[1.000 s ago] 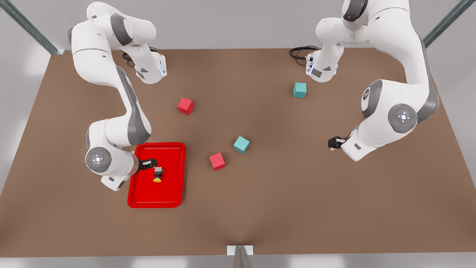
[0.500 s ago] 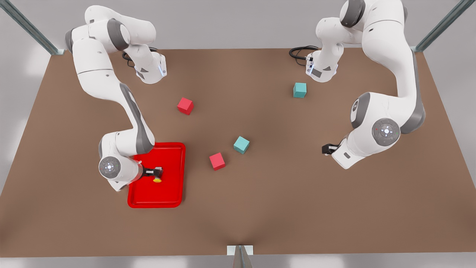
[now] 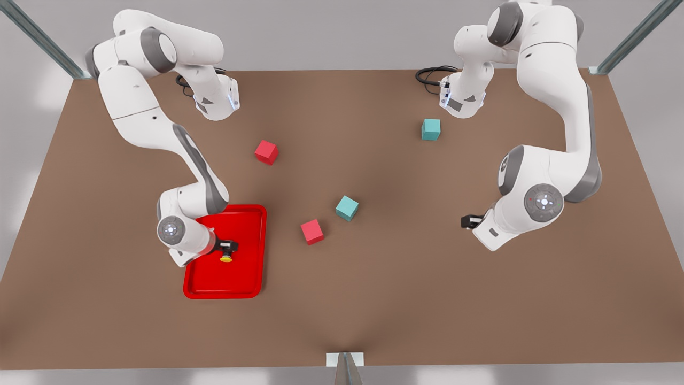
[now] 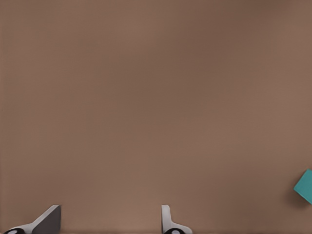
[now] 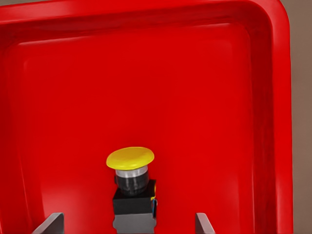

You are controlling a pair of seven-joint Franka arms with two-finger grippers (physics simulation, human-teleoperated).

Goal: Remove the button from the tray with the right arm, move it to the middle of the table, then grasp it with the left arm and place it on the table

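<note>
Straddling the button [image 5: 132, 195] in the tray [image 5: 273, 122], my right pincer [image 3: 228, 247] gapes to grip; left pincer [image 3: 466, 221] waits, parted, above bare worktop [image 4: 156, 97].

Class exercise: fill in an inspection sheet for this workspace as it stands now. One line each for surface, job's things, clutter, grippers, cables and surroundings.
Surface: brown table, flat, bare patches unmarked.
Job's things: button lies on its side inside the red tray, yellow cap toward the tray's near rim.
Clutter: two red cubes and two teal cubes loose on the table outside the tray.
Grippers: right gripper open, fingers either side of the button's body; left gripper open over bare table, waiting.
Cables: black loops by each arm base.
Surroundings: grey walls, metal frame struts at the corners.
</note>
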